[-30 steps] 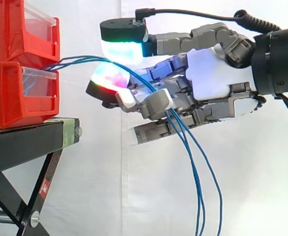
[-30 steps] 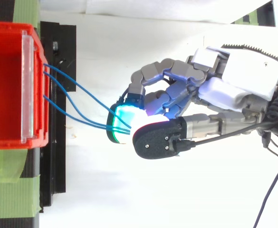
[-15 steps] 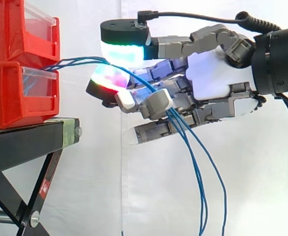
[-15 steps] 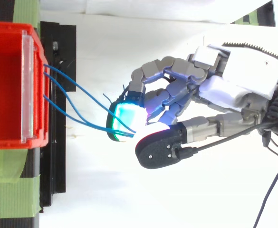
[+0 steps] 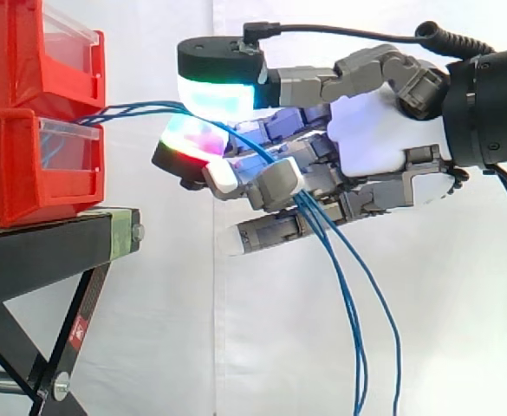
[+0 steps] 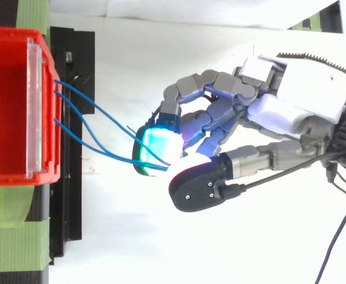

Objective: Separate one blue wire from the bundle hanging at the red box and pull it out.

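Note:
Three thin blue wires [image 5: 140, 107] leave the gap between the two stacked red bins [image 5: 10, 165], arch to the right and run into my hand [image 5: 374, 139]. They pass over the red-glowing fingertip [image 5: 192, 139], go under a curled finger and hang down in long strands [image 5: 357, 347]. The thumb, its pad [image 5: 218, 94] glowing green-white, sits just above the wires. From above, the wires [image 6: 84, 127] fan out from the bin's front edge [image 6: 48, 106] and meet at the green-glowing pad [image 6: 155, 148] of my hand [image 6: 279, 112], whose fingers are curled round them.
The bins stand on a black stand [image 5: 45, 251] with crossed legs at the left. Green tape [image 6: 19, 236] marks the stand's top. A white curtain is behind, with free room below and to the right of the hand.
The thumb has shifted and turned a little. The hanging wire strands have drifted slightly right. The hand's place is almost the same.

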You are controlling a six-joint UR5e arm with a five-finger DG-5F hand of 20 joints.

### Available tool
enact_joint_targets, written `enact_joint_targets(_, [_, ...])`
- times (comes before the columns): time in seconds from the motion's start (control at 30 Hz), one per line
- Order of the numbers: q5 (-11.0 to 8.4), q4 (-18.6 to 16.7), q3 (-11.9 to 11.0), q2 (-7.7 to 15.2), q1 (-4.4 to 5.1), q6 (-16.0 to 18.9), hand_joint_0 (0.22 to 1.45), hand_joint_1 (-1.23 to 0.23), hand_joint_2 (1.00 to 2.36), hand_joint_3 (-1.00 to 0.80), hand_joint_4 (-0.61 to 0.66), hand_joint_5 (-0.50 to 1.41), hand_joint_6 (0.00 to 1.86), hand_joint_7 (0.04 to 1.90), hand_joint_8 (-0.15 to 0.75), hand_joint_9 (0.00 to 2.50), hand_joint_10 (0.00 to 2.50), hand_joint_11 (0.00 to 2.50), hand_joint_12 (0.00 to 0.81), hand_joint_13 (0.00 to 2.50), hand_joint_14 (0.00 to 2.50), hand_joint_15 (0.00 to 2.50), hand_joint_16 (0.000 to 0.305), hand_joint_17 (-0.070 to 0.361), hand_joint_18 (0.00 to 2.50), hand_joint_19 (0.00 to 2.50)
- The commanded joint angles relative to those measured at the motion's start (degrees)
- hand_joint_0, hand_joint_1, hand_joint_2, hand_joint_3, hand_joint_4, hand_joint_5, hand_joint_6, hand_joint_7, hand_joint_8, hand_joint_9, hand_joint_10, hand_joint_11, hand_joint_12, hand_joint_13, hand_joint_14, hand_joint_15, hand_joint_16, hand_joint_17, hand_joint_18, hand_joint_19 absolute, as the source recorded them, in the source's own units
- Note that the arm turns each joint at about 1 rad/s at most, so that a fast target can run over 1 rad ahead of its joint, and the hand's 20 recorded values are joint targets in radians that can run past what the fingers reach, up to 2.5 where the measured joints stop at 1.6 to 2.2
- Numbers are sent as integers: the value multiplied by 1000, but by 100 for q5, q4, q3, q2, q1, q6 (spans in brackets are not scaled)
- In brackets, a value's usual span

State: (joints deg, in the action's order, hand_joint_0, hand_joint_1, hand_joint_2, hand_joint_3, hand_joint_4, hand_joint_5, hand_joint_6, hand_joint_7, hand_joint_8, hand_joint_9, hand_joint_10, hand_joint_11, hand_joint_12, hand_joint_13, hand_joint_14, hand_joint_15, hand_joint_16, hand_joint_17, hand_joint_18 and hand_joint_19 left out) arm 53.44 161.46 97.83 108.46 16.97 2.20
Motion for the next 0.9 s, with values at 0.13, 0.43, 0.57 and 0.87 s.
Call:
enact_joint_targets(0.13, [0,0,0,0,-1,0,728,-905,1011,-393,251,-248,866,1023,309,796,20,1029,332,1296,18,1401,55,124,537,308])
enact_joint_targets(0.43, [0,-9,0,0,-1,0,599,-680,1011,-383,251,-236,852,1024,329,867,20,1017,330,1319,15,1410,57,129,518,378])
enact_joint_targets(0.57, [0,0,0,0,-1,0,626,-694,1015,-335,244,-233,861,1022,331,880,21,1024,327,1322,15,1401,57,128,527,374])
enact_joint_targets(0.87, [0,0,0,0,-1,0,644,-761,1030,-99,181,-227,883,1014,332,937,21,1064,325,1359,15,1424,54,122,562,392])
